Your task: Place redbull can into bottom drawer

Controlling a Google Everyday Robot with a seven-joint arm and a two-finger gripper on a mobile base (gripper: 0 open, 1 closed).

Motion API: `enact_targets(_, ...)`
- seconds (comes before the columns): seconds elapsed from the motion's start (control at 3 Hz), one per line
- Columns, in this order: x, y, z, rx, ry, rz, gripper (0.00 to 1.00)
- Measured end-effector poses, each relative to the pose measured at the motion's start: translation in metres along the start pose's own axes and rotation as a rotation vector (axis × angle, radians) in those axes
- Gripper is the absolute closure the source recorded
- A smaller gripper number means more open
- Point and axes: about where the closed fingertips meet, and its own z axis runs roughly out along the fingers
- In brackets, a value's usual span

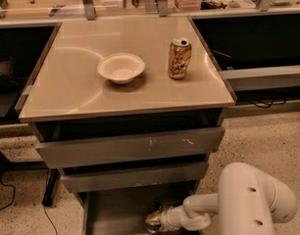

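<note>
The bottom drawer [115, 210] is pulled open at the foot of the grey cabinet, and its flat grey floor shows. My white arm reaches into it from the right. My gripper [155, 221] sits low inside the drawer, at its front middle. A small shiny metallic shape shows at the gripper's tip; I cannot tell whether it is the redbull can. No blue-and-silver can shows anywhere else.
On the cabinet top [66, 92] stand a white bowl [121, 67] and a taller gold-brown can [180, 58]. The two upper drawers [130, 148] stand slightly ajar above the arm. Dark shelving flanks the cabinet. Speckled floor lies at the right.
</note>
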Motion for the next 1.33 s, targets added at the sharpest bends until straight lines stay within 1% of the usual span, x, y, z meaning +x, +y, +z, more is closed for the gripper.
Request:
enact_targets(0.67,0.0001,0.0000,0.0001,0.000,0.000,0.000,0.13)
enact_targets(1.0,0.0004,0.0001,0.0004,0.000,0.001,0.000,0.00)
enact_targets(1.33,0.0004,0.0001,0.0004,0.000,0.001,0.000,0.00)
